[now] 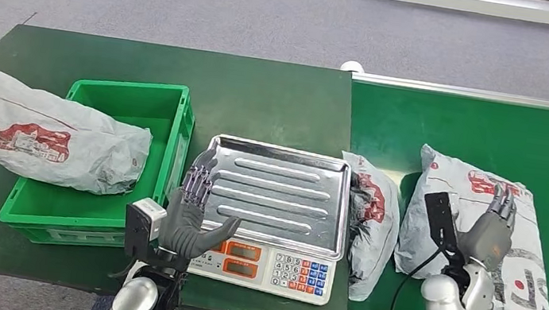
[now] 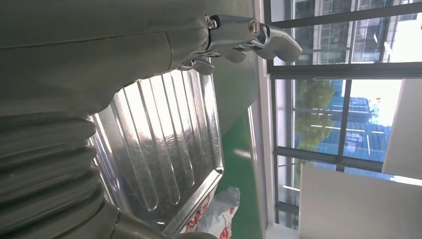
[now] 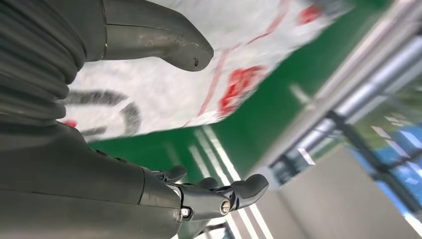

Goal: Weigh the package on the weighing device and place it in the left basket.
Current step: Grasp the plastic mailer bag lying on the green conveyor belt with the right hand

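Observation:
A weighing scale (image 1: 265, 264) with an empty ribbed steel tray (image 1: 282, 196) stands at the table's front middle. My left hand (image 1: 191, 212) hovers over the tray's left edge, fingers spread, holding nothing; the tray (image 2: 164, 144) lies under it in the left wrist view. A grey package with red print (image 1: 478, 230) lies on the green conveyor at right. My right hand (image 1: 490, 230) is above it, fingers apart, empty; the package (image 3: 164, 84) shows in the right wrist view. The green basket (image 1: 86, 218) sits left of the scale.
Another package (image 1: 50, 133) lies across the basket's left rim and the table. A further package (image 1: 371, 216) lies on the conveyor's left edge. Grey floor lies beyond the table's far edge.

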Controlling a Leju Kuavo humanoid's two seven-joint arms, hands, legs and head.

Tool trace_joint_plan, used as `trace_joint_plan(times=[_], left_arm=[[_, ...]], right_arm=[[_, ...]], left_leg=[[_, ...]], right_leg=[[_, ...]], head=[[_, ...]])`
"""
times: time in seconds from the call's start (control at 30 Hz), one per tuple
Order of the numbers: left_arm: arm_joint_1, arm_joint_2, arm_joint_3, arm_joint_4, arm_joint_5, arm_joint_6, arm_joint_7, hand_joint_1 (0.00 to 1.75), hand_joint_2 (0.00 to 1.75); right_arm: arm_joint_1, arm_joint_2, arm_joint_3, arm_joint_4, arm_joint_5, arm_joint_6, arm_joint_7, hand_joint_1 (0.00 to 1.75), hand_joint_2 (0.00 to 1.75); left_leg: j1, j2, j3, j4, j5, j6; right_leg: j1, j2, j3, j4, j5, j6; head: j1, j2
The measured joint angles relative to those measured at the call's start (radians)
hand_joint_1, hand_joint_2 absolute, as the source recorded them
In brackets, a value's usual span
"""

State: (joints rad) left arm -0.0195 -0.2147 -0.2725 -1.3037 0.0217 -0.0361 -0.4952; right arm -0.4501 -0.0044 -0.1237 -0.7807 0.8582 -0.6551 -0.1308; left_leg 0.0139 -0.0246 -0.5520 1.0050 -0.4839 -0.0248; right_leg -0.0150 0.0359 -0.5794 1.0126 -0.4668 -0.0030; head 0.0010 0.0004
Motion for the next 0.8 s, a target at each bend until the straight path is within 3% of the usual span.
trace_joint_plan(times=[0.1, 0.17, 0.3, 0.53, 0.8], left_arm=[[0.000, 0.000, 0.000, 0.000, 0.008, -0.005, 0.004, 0.00, 1.75], [0.000, 0.000, -0.001, 0.000, 0.010, -0.008, 0.006, 0.00, 1.75], [0.000, 0.000, -0.001, -0.002, 0.014, -0.008, 0.010, 0.00, 1.75], [0.000, 0.000, -0.001, -0.011, 0.014, -0.009, 0.019, 0.00, 1.75], [-0.001, 0.000, -0.001, -0.013, 0.014, -0.027, 0.027, 0.00, 1.75]], right_arm=[[-0.063, -0.056, -0.024, 0.143, 0.068, 0.039, 0.123, 0.00, 1.75], [-0.088, -0.086, -0.035, 0.211, 0.083, 0.065, 0.161, 0.00, 1.75], [-0.113, -0.119, -0.054, 0.300, 0.084, 0.097, 0.180, 0.00, 1.75], [-0.134, -0.132, -0.066, 0.376, 0.088, 0.137, 0.211, 0.00, 1.75], [-0.147, -0.128, -0.141, 0.437, -0.009, 0.399, 0.270, 0.00, 1.75]], left_leg=[[-0.001, 0.000, 0.000, 0.000, 0.000, 0.001], [-0.001, 0.000, -0.001, 0.000, 0.000, 0.001], [-0.002, 0.000, -0.001, 0.000, 0.000, 0.001], [-0.002, 0.000, -0.002, 0.000, 0.000, 0.001], [-0.002, 0.000, -0.002, 0.000, 0.000, 0.002]], right_leg=[[-0.001, 0.000, 0.000, 0.000, 0.000, 0.000], [-0.001, 0.000, 0.000, 0.000, 0.000, 0.001], [-0.002, 0.000, -0.001, 0.000, 0.000, 0.001], [-0.001, 0.000, -0.001, 0.000, 0.000, 0.001], [-0.001, 0.000, -0.001, 0.000, 0.001, 0.001]], head=[[0.000, 0.000], [0.000, 0.000], [0.000, 0.000], [0.000, 0.000], [0.000, 0.000]])
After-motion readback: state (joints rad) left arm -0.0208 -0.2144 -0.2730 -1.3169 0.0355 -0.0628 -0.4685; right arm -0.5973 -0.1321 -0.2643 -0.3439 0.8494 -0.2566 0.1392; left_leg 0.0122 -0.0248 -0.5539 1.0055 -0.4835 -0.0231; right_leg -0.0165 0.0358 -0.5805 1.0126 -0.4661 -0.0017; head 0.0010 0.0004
